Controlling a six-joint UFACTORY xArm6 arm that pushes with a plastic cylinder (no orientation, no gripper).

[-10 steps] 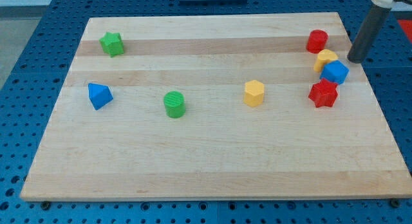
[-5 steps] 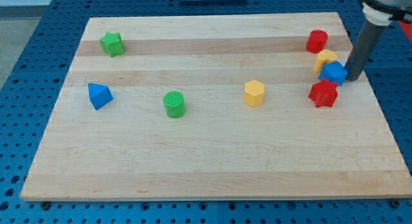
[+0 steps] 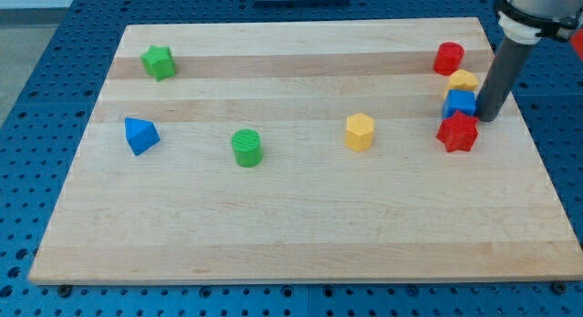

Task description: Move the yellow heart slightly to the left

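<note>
My tip [image 3: 485, 117] sits on the counter [image 3: 291, 226] just right of the blue block [image 3: 460, 103] — below the yellow heart [image 3: 464, 79], so a leftward push would miss it; no fingers here.

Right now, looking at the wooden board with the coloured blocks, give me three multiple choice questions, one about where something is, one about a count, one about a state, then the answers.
1. Where is my tip?
A. beside the green cylinder
B. at the view's right of the blue block
C. at the view's bottom left corner

2. How many red blocks are on the board?
A. one
B. two
C. four

3. How does the yellow heart stand to the blue block?
A. close above it
B. across the board from it
C. stacked on top of it

Answers:
1 B: my tip is at the blue block.
2 B: the red cylinder and the red star.
3 A: the yellow heart sits just above it on the wooden board.
</note>
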